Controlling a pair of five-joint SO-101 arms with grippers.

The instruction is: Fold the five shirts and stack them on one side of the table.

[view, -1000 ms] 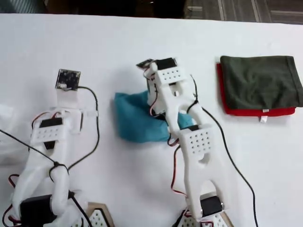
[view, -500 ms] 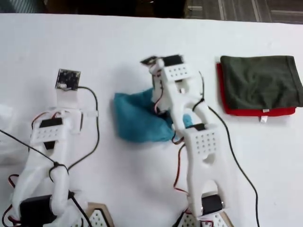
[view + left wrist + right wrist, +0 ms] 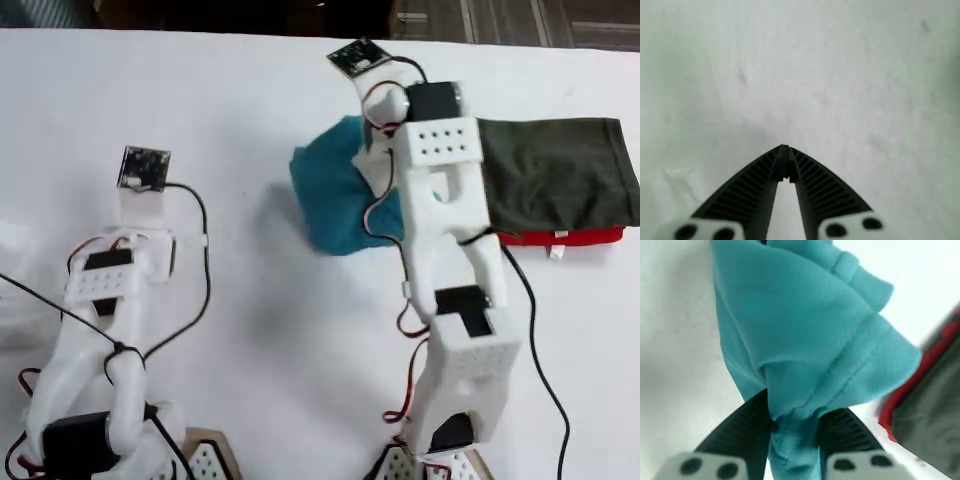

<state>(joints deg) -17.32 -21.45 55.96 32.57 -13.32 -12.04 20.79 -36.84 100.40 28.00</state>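
Observation:
A teal shirt (image 3: pixel 335 195) hangs bunched from my right gripper (image 3: pixel 792 412), which is shut on its hem. In the high view the right arm (image 3: pixel 435 170) stands over the table's middle right, with the teal shirt to its left. Right beside it lies a stack of a folded dark green shirt (image 3: pixel 560 170) on a folded red shirt (image 3: pixel 560 237). The red shirt (image 3: pixel 920 375) and the green shirt (image 3: pixel 935 425) also edge the right wrist view. My left gripper (image 3: pixel 784 162) is shut over bare white table at the near left, holding nothing.
The left arm (image 3: pixel 100 290) sits folded near the front left with a black cable (image 3: pixel 195 270) looping beside it. White tabletop (image 3: pixel 250 90) spreads around the shirts. A dark floor lies beyond the far edge.
My right arm has carried the teal shirt away from the front and to the right, up against the green and red stack. The left arm has not moved.

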